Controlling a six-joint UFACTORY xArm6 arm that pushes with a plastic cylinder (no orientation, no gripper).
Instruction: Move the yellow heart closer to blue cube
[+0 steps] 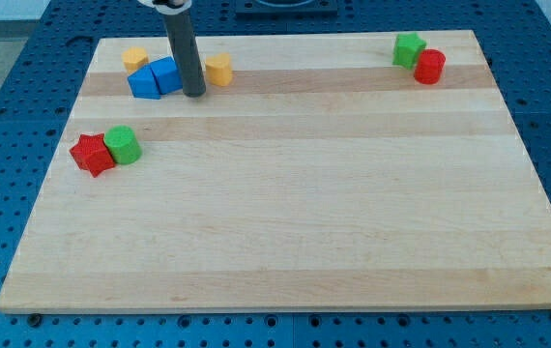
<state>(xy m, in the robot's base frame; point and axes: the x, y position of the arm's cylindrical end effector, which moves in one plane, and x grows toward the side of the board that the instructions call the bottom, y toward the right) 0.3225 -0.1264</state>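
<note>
Two blue blocks sit together at the view's top left: a blue cube point(166, 73) and a flatter blue block point(143, 83) against its left side. A yellow block point(218, 70), heart-like in shape, lies just right of my rod. Another yellow block point(135, 58) lies above and left of the blue pair. My tip point(194, 94) rests on the board between the blue cube and the yellow block at its right, touching or nearly touching the cube's right side.
A red star point(92, 154) and a green cylinder point(122, 145) sit together at the left edge. A green block point(409, 48) and a red cylinder point(430, 67) sit together at the top right. The wooden board point(295, 213) lies on a blue perforated table.
</note>
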